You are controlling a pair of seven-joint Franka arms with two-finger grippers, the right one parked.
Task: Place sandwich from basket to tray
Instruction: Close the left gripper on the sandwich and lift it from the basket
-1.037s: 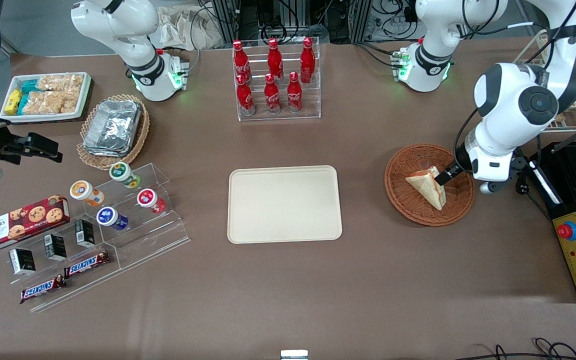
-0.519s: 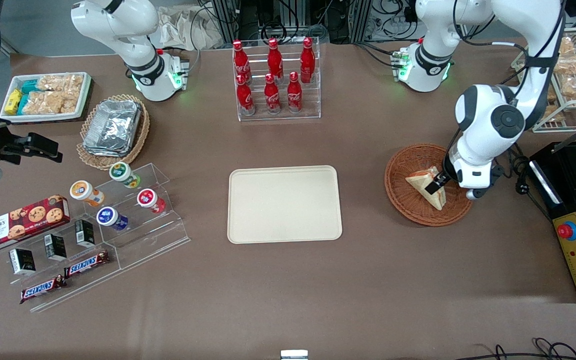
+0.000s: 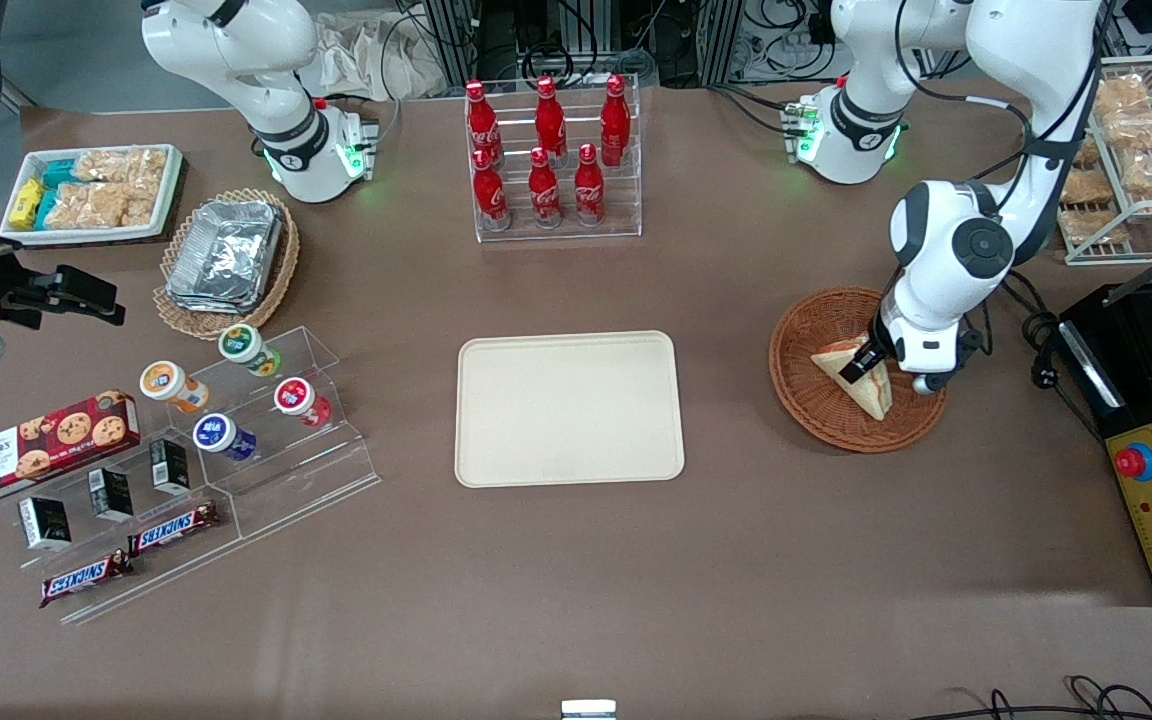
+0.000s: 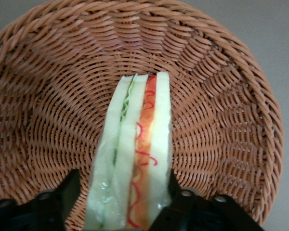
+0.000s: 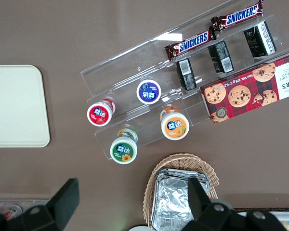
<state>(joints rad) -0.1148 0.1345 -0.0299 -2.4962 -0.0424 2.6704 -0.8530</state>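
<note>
Gripper (image 3: pixel 858 366): low inside the basket (image 3: pixel 816 400), right of frame centre in the front view. Wrist view shows its two dark fingers (image 4: pixel 55 204) spread, one on each side of the sandwich (image 4: pixel 135 159); whether they press the bread or merely flank it cannot be told.

Sandwich (image 3: pixel 861 380): triangular wedge, pale bread, lying in the reddish-brown woven basket (image 4: pixel 221 96); green filling layer and red-orange layer on the edge, seen close in the wrist view.

Tray (image 3: pixel 569 408): cream rectangle, rounded corners, frame centre, well apart from the basket, nothing on it.

Legible writing:
- Six red bottles (image 3: pixel 547 150) in a clear rack, upper centre: white Coca-Cola script.
- Red tartan biscuit box (image 3: pixel 41 446), lower left: "WALKERS".
- Two brown bars (image 3: pixel 131 560) on the clear stepped stand, lower left: "SNICKERS".
- Four round tubs (image 3: pixel 226 395) with coloured lids on the same stand: labels not readable.
- Three small black cartons (image 3: pixel 108 495): print not readable.

Tan basket with foil trays (image 3: pixel 226 262), upper left.
</note>
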